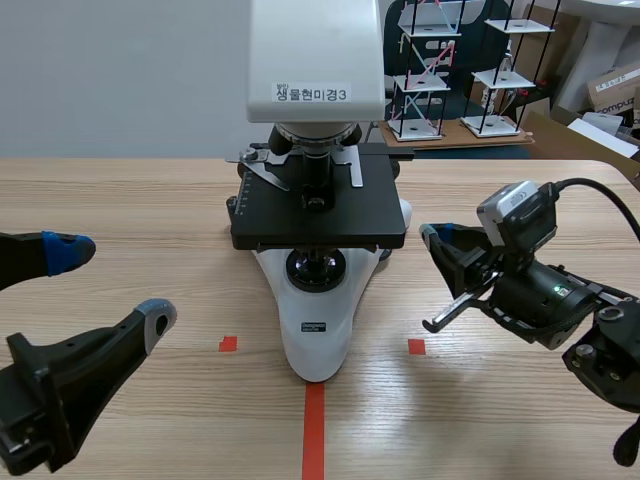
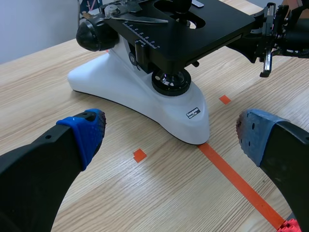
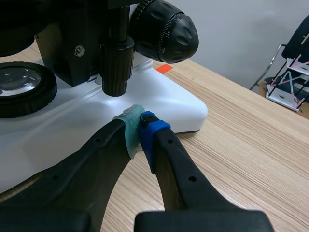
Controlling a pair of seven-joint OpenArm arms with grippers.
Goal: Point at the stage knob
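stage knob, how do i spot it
On the big white microscope, find the flat black stage. Under it, on the right arm's side, the stage knob hangs straight down, just ahead of the shut right tool. Unlike the fat round focus knob beside it, it is a slim upright cylinder.

A light wooden desk [image 1: 120,200] runs back to a plain pale wall [image 1: 120,70]. Beyond its far right corner, tiered frame models [image 1: 422,80] with white shelves, black posts and pink bracing stand side by side on a wooden board [image 1: 470,135]. Cardboard boxes [image 1: 612,88] sit further right.
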